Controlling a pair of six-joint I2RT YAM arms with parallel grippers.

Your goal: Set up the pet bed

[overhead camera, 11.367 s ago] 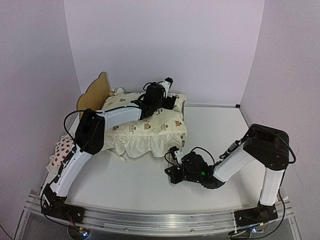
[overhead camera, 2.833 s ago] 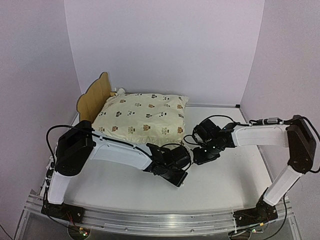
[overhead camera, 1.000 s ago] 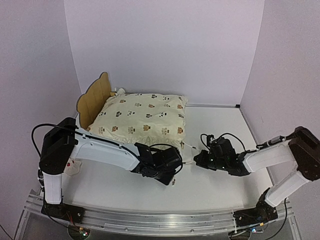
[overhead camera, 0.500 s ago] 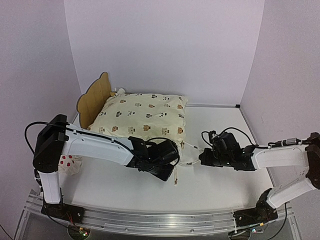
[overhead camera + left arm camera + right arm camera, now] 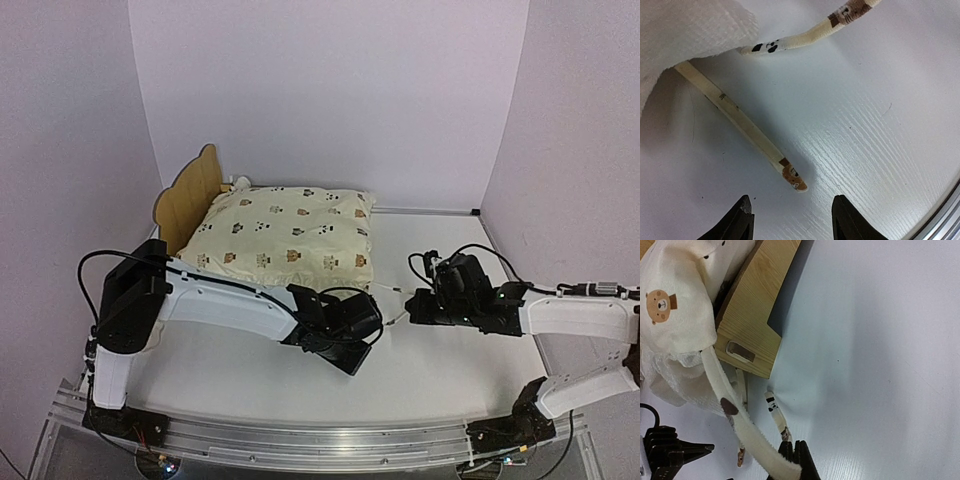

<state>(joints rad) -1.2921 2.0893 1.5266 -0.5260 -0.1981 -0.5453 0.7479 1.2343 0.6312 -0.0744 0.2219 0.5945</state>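
The left fingers [image 5: 742, 224] now stand apart with nothing between them, closing as they come to a loose tie [image 5: 740, 117]. That cream strap lies flat on the worktop [image 5: 440, 375] just ahead of them, its printed end free and its root under the ruffle of the cushion [image 5: 290, 235]. The right fingers [image 5: 800, 456] are pressed together on a second tie [image 5: 722, 387], which runs from the cushion's corner down to them in a gentle curve. They have drawn out toward the right side of the worktop over the last second. The pet bed [image 5: 188, 192] sits at the back left, its headboard toward the left wall. The cushion lies on top and drapes over the near corner of the wooden frame, which shows in the right wrist view. Judged from this, the cushion is placed but not fastened. The left approach looks like the start of a grasp, and neither tie appears secured to the frame yet.
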